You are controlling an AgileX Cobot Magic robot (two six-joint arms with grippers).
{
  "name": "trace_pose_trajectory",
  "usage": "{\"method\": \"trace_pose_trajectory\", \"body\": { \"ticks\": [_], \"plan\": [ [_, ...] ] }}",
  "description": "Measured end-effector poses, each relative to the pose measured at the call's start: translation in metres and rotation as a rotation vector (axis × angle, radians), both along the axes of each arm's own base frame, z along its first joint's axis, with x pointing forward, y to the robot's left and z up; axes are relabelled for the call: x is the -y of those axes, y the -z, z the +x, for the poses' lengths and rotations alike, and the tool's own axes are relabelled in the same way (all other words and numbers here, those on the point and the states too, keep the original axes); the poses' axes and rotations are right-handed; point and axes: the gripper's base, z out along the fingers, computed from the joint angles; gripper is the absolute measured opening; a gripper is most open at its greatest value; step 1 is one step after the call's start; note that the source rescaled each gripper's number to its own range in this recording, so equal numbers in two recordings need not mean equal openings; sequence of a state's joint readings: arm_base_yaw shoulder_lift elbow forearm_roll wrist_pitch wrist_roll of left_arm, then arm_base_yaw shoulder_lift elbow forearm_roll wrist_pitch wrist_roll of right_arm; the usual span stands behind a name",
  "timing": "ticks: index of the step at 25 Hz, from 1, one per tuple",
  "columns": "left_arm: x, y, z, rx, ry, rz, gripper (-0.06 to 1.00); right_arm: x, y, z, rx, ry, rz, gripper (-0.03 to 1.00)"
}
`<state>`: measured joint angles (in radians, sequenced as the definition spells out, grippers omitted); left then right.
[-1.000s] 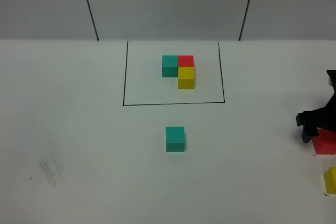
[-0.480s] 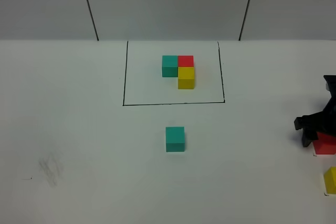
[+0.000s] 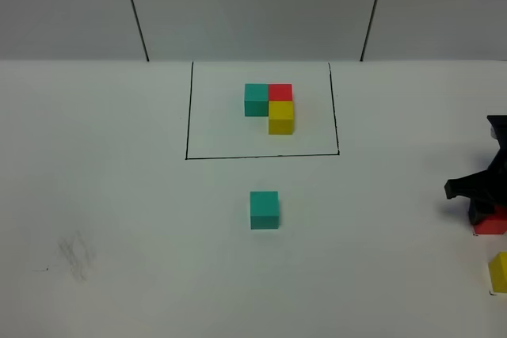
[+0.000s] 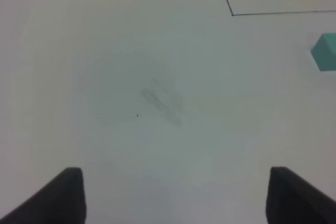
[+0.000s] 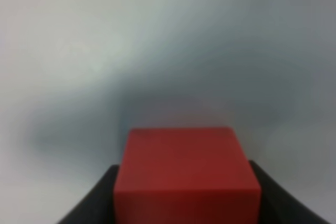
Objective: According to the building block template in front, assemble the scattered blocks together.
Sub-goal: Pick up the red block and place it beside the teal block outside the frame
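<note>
The building block template [image 3: 269, 104] is an L of teal, red and yellow cubes inside a black-lined rectangle at the back middle. Of the scattered blocks, the teal cube [image 3: 264, 210] sits alone in front of that frame. It also shows in the left wrist view [image 4: 325, 51]. The red cube [image 3: 491, 224] lies at the far right edge, with my right gripper [image 3: 483, 211] down over it. The right wrist view shows the red cube [image 5: 186, 174] filling the space between the dark fingers [image 5: 97, 203], gripped. The yellow cube [image 3: 499, 271] sits just nearer, partly cut off. My left gripper [image 4: 176, 198] is open over bare table.
A faint grey smudge [image 3: 75, 255] marks the white table at the front left, below the left gripper. The back wall shows two dark vertical seams [image 3: 135, 9]. The right arm is mostly outside the high view.
My right gripper has sunk lower over the red cube and its fingers have closed on it. The left arm and the other cubes have stayed still.
</note>
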<state>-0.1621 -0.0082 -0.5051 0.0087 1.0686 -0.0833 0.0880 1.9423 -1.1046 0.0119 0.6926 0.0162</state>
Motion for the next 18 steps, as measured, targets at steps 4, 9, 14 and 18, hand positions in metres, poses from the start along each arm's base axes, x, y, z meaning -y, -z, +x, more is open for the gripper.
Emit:
{"method": "trace_pose_trajectory", "body": {
  "ticks": [4,9,14,18],
  "plan": [
    [0.0,0.0,0.0,0.0,0.0,0.0,0.53,0.0,-0.033,-0.003,0.082,-0.002,0.007,0.01],
    [0.0,0.0,0.0,0.0,0.0,0.0,0.53,-0.016,-0.092,-0.02,0.227,-0.129,0.006,0.01],
    [0.0,0.0,0.0,0.0,0.0,0.0,0.53,-0.053,-0.117,-0.037,0.244,-0.454,-0.027,0.01],
    [0.0,0.0,0.0,0.0,0.0,0.0,0.53,-0.091,-0.121,-0.048,0.232,-0.77,-0.058,0.01]
  ]
}}
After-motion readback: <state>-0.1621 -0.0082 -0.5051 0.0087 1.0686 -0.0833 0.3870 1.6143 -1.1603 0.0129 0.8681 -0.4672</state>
